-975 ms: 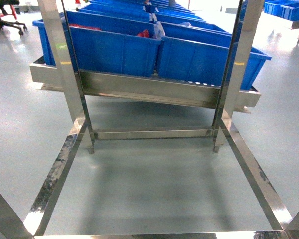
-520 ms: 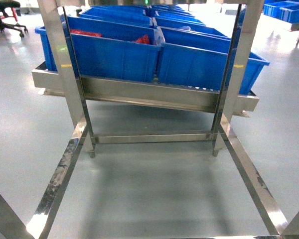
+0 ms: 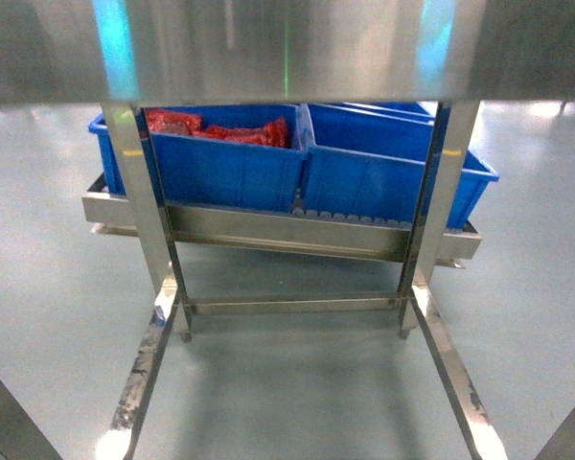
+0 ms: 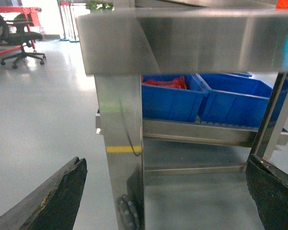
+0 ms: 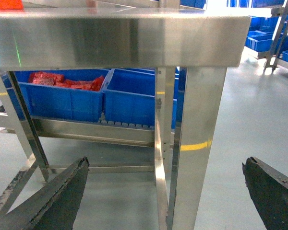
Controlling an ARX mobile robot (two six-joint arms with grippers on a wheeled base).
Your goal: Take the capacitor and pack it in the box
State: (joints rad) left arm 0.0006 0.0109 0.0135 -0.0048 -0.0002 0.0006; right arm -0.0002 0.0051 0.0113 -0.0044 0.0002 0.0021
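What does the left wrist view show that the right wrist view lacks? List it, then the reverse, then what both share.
Only the left wrist view: a black office chair on the floor at far left. Only the right wrist view: more blue bins on racks at far right. Both: the steel table edge overhead, blue bins beyond it, one holding red items, and open gripper fingers low in frame.

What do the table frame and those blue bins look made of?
Table frame: looks like polished stainless steel, mirror-bright, reflecting lights and floor. Blue bins: seemingly moulded plastic, uniform colour, soft sheen, rounded rims.
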